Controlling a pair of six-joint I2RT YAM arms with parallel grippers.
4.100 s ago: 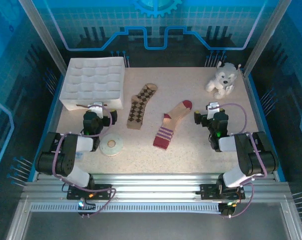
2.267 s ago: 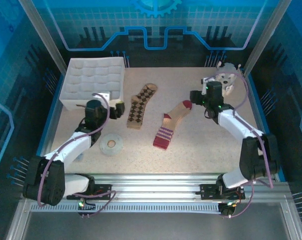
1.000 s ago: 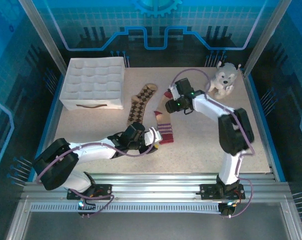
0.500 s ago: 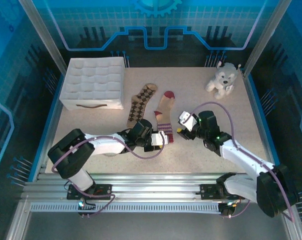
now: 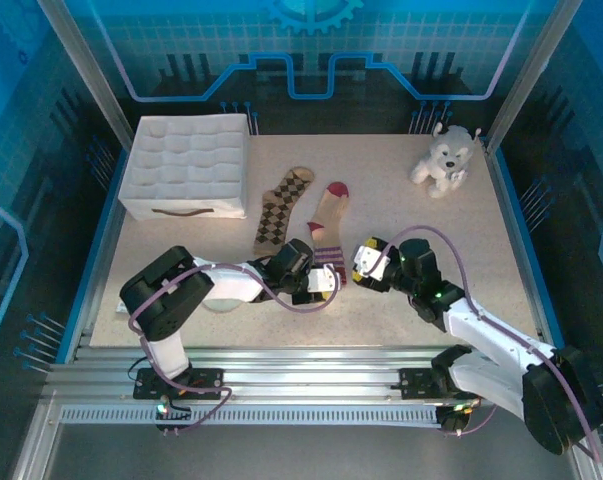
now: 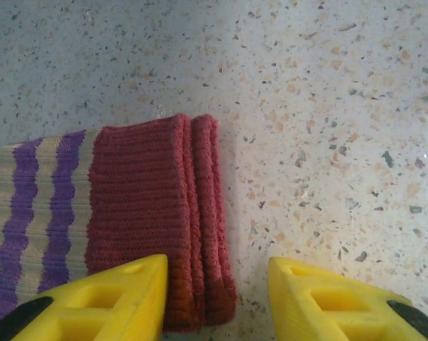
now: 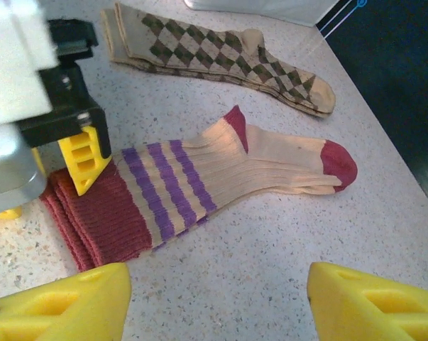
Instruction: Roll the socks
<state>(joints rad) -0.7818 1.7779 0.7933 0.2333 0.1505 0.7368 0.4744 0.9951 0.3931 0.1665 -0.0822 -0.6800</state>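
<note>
1. Speckled pale table (image 5: 431, 230) inside a blue-lit enclosure. The striped sock (image 5: 326, 225) lies flat near the middle, its toe pointing away from the arms. The argyle sock (image 5: 281, 210) lies just beside it on the left, and the two are not touching.
2. The left gripper (image 6: 217, 284) sits low at the dark red cuff (image 6: 143, 213) with its jaws partly apart and gripping nothing. One yellow finger rests over the cuff fabric, the other over bare table past the cuff's edge.
3. The right gripper (image 7: 217, 291) hovers near the same cuff from the other side, jaws spread wide and empty.
4. The step in hand appears to be taking hold of the cuff to begin the roll.
5. To do it well, the left jaws likely need to close on both folded layers of the cuff edge — a pinch on the top layer alone would peel it open.
6. The first turn should probably be tight and square to the sock's length, or the roll may cone to one side.
7. The right gripper could steady the cuff's far corner — knit fabric tends to slide on a smooth table.
8. The roll should stay off the argyle sock.
</note>
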